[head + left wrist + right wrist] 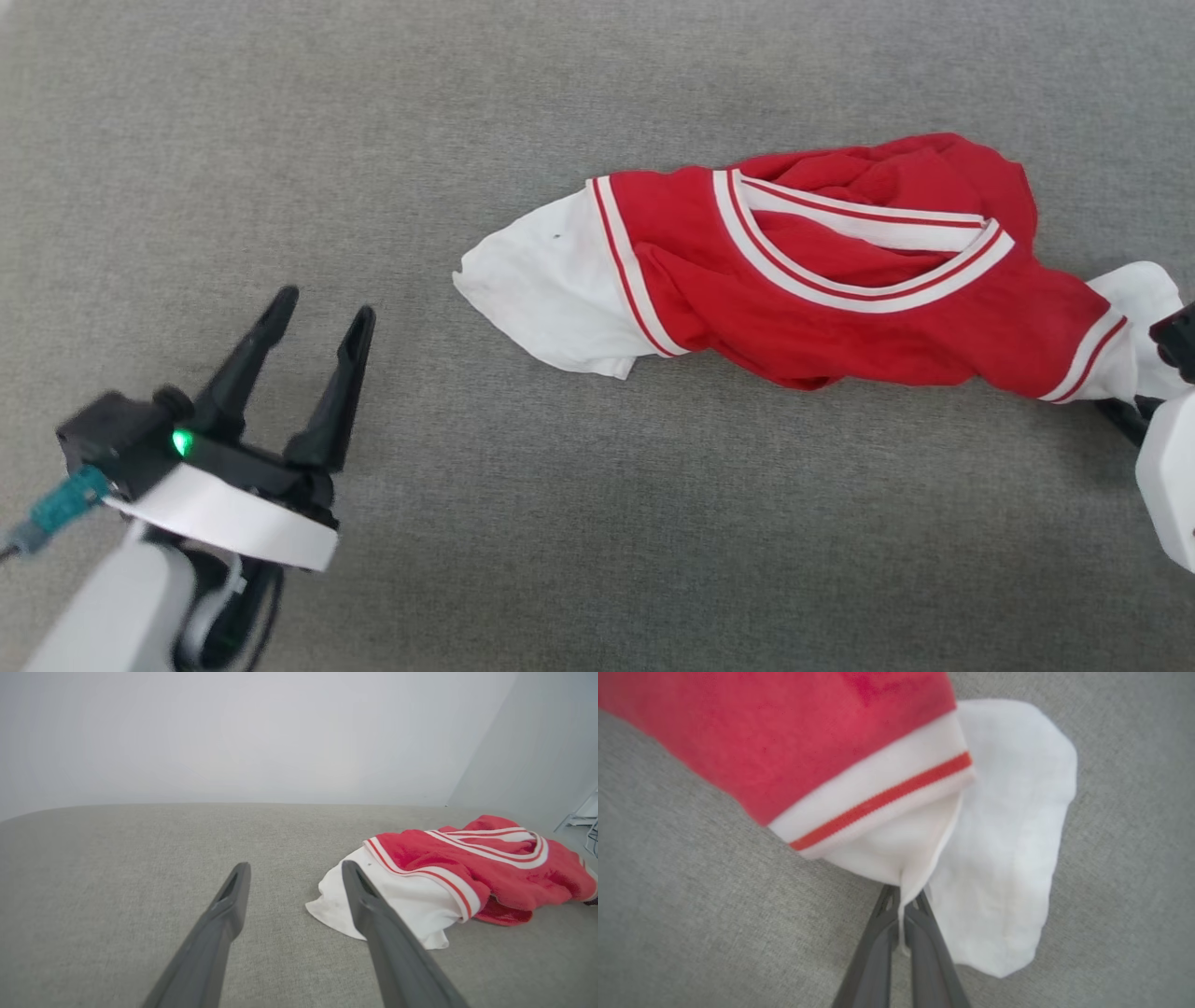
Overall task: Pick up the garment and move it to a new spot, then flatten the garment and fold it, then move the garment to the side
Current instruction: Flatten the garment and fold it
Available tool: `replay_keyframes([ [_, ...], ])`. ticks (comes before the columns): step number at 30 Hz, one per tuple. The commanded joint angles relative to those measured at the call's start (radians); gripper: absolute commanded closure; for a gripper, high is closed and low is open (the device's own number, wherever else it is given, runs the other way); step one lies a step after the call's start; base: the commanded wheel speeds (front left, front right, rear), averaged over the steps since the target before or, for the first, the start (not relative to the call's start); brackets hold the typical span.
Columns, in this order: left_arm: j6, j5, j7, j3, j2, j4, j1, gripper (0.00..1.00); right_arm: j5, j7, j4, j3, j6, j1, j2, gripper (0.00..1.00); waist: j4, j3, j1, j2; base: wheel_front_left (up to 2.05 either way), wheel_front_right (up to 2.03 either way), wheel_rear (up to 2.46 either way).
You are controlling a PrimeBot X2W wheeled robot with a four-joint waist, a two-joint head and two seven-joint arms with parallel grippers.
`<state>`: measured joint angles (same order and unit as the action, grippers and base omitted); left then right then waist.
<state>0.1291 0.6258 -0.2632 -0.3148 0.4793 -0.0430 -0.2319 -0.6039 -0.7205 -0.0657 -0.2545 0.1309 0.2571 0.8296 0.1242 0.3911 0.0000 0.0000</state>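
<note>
Bright even light, slight close-up blur

Soft matt jersey cloth on the garment (803,327), coarse grey woven cover (597,523) beneath (left gripper (295,865): matt dark plastic).

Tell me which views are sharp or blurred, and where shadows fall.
Head view: sharp, evenly lit, faint shadow under the garment. Left wrist view: the grey surface looks bowed, lens distortion. Right wrist view: the garment by the right gripper is unfocused.
</note>
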Motion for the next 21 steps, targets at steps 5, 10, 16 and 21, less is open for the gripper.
replay_keyframes([
  [5,0.002,0.134,0.027,-0.180,0.192,0.020,-0.156,0.00,0.014,0.025,0.003,-0.017,0.000,0.025,-0.019,1.00,-0.020,0.007,0.0000,0.0000,0.00,0.00,0.00],
  [10,0.002,0.322,0.191,-0.400,0.345,0.062,-0.347,0.00,0.032,0.036,-0.008,-0.018,0.000,0.039,-0.035,1.00,-0.035,0.023,0.0000,0.0000,0.00,0.00,0.00],
  [16,0.002,0.601,0.474,-0.661,0.413,0.028,-0.677,0.00,0.072,0.051,-0.035,-0.017,0.000,0.061,-0.065,1.00,-0.074,0.081,0.0000,0.0000,0.00,0.00,0.00],
  [21,0.002,0.681,0.576,-0.773,0.383,-0.080,-0.835,0.00,0.104,0.052,-0.046,-0.027,0.000,0.073,-0.100,1.00,-0.101,0.122,0.0000,0.0000,0.00,0.00,0.00],
])
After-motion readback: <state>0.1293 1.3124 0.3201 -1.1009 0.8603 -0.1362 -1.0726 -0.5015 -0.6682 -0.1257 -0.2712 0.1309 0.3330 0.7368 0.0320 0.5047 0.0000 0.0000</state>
